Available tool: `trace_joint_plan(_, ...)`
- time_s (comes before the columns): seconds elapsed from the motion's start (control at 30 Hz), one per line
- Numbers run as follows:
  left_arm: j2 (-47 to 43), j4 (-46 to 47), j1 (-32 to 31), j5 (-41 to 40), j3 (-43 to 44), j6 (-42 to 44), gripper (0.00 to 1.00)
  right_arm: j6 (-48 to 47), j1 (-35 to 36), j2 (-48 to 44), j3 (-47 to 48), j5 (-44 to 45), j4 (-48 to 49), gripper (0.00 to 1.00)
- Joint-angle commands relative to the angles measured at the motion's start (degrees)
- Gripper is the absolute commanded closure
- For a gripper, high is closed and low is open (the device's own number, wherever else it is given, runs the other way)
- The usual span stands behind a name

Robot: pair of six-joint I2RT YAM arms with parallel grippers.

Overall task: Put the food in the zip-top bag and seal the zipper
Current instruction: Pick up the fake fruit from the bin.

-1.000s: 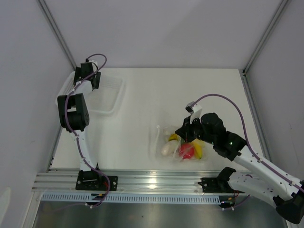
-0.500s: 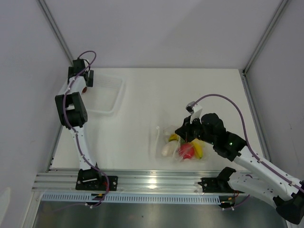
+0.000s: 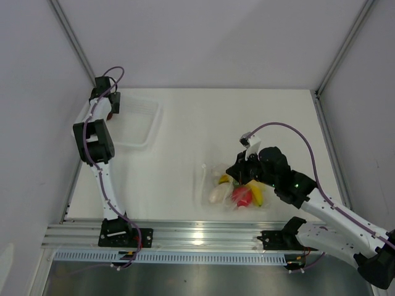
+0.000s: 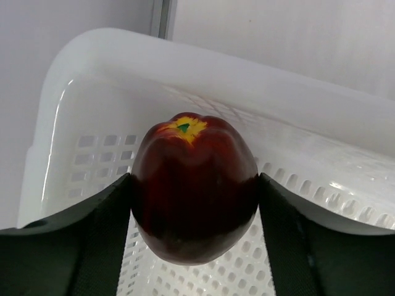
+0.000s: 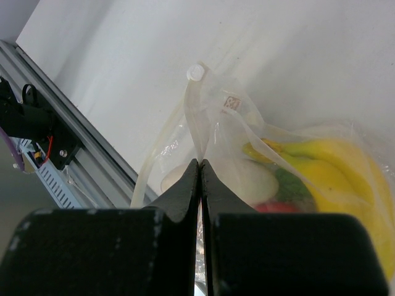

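Observation:
My left gripper [image 4: 194,197] is shut on the dark purple-red round fruit [image 4: 192,188] inside the white mesh basket [image 4: 80,80] at the back left; it shows in the top view [image 3: 111,110]. My right gripper [image 5: 199,168] is shut on the upper film of the clear zip-top bag [image 5: 247,148], near its zipper strip [image 5: 162,145] with a white end tab. Inside the bag lie the yellow banana bunch [image 5: 336,169], the white radish [image 5: 244,180] and the red apple [image 3: 242,196]. The bag [image 3: 213,182] lies near the table's front, right of centre.
The white mesh basket [image 3: 139,123] stands at the back left against the left wall. An aluminium rail [image 3: 197,234] runs along the near edge. Grey walls close the table on the left, back and right.
My left gripper has moved slightly left and down into the basket's far left corner and closed on the dark fruit. The right gripper has shifted slightly left with the bag film.

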Motion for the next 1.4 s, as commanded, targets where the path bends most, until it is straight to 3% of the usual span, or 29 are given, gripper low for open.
trace_joint_plan(0.0,-0.2,-0.8,0.8,2.3,2.5,-0.4,0.3,0.4,0.2,-0.4,-0.2,-0.3,2.7,1.0)
trace_joint_plan(0.07,-0.6,-0.8,0.8,2.8,2.5,-0.7,0.5,0.3,0.2,-0.3,0.1,-0.1,2.5,1.0)
trace_joint_plan(0.1,-0.6,-0.8,0.9,2.7,2.0,-1.1,0.65,0.1,0.2,-0.2,0.3,-0.1,2.3,1.0)
trace_joint_plan(0.17,-1.7,-0.5,0.8,3.4,1.1,-2.1,0.79,0.2,0.2,0.3,0.7,0.2,1.6,1.0)
trace_joint_plan(0.2,-2.2,-0.2,0.8,3.7,0.8,-2.5,0.99,0.3,0.2,0.3,0.8,0.3,1.5,1.0)
trace_joint_plan(0.53,-14.1,5.5,0.7,6.0,-11.9,-12.0,1.0,3.7,0.2,-0.8,2.7,2.5,-2.0,1.0)
trace_joint_plan(0.7,-22.2,8.5,0.5,10.2,-20.5,-22.5,1.0,6.0,0.2,-0.1,3.4,3.9,-3.0,1.0)
trace_joint_plan(0.83,-29.6,8.2,-0.4,6.3,-26.0,-33.5,1.0,6.5,0.2,0.1,3.5,5.2,-4.1,1.0)
trace_joint_plan(0.93,-39.2,17.5,-0.8,12.7,-41.1,-37.2,0.99,6.5,0.0,1.2,4.3,7.0,-5.7,1.0)
trace_joint_plan(1.03,-48.4,20.3,-1.4,12.6,-50.3,-45.0,0.99,7.3,-0.1,3.1,6.2,8.4,-7.5,1.0)
trace_joint_plan(1.2,-60.3,18.3,-6.6,19.0,-58.1,-50.8,0.99,8.9,-0.4,3.9,7.0,6.1,-7.1,1.0)
trace_joint_plan(1.37,-73.9,20.0,-17.0,19.9,-67.2,-53.1,0.99,11.4,-0.6,5.3,7.6,5.5,-7.3,1.0)
